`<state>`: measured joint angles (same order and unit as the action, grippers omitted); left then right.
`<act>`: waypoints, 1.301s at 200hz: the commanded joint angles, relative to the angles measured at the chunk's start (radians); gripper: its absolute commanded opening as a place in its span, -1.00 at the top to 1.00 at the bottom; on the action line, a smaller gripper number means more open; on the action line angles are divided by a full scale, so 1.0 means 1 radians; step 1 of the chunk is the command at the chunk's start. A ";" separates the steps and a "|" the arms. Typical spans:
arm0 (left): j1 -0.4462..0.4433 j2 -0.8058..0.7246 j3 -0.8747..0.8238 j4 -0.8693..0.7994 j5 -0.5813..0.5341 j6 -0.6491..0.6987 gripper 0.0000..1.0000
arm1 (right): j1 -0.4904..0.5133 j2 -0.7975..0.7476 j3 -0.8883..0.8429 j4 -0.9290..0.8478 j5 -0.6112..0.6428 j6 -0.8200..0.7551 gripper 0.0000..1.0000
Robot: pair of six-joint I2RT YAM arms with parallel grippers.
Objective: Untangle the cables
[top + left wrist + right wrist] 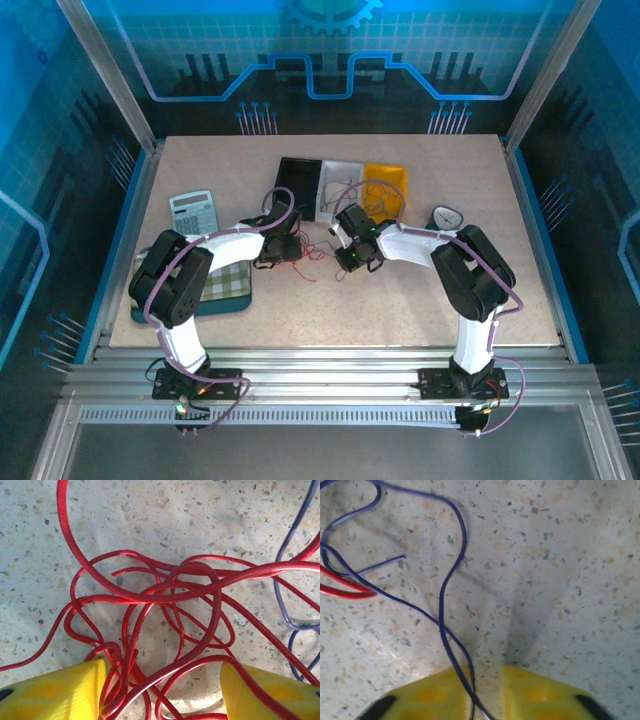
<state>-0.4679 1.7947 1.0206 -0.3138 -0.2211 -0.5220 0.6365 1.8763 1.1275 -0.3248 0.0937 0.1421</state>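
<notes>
Well, from the overhead camera I see the cables lying as a loose red scribble on the speckled table, near its middle, just in front of a three-part tray with black, white and yellow sections. My left gripper sits at the left edge of the bundle and my right gripper at its right edge, the two close together. A calculator lies off to the left, a small dial to the right, and a green checked cloth under the left arm. On the left wrist camera the left gripper is spread wide, its yellow fingers low over the table, and the red wire coils in many crossing loops between them, some strands brushing the inner edge of one finger. A blue-purple wire curves down the right side of that view. On the right wrist camera the right gripper shows only a narrow gap, and the blue-purple wire runs down the table straight into it. I cannot tell whether the pads actually pinch it.
</notes>
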 commanded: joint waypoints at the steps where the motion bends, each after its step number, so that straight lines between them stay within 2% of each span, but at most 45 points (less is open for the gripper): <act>1: -0.009 0.028 0.013 -0.045 0.011 0.002 -0.26 | 0.016 0.027 0.012 -0.004 0.006 0.007 0.91; 8: -0.008 0.029 0.014 -0.049 0.010 -0.001 -0.26 | 0.005 0.021 0.006 0.004 0.013 0.018 1.00; 39: -0.009 0.029 0.014 -0.066 -0.017 -0.018 -0.25 | -0.087 -0.063 -0.076 0.080 0.029 0.142 1.00; 87: 0.004 0.023 0.004 -0.087 -0.054 -0.059 -0.25 | -0.395 -0.319 -0.380 0.220 0.078 0.552 1.00; 106: 0.009 0.027 0.002 -0.087 -0.060 -0.069 -0.25 | -0.468 -0.396 -0.448 0.263 0.073 0.611 1.00; 156: 0.009 0.058 0.030 -0.096 -0.057 -0.076 -0.25 | -0.439 -0.476 -0.397 0.237 0.095 0.546 1.00; 203: 0.008 0.068 0.039 -0.101 -0.052 -0.073 -0.25 | -0.242 -0.585 -0.281 0.261 0.191 0.275 1.00; 219: 0.008 0.070 0.042 -0.099 -0.049 -0.072 -0.25 | -0.203 -0.600 -0.216 0.267 0.199 0.220 1.00; 243: 0.008 0.076 0.047 -0.097 -0.042 -0.069 -0.25 | -0.198 -0.582 -0.128 0.265 0.172 0.206 0.99; 260: 0.008 0.079 0.050 -0.096 -0.040 -0.067 -0.25 | -0.205 -0.535 -0.067 0.271 0.101 0.185 0.97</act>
<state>-0.4686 1.8263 1.0649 -0.3660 -0.2577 -0.5785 0.4355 1.3010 0.9794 -0.0765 0.2386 0.3988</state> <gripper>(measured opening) 0.625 0.043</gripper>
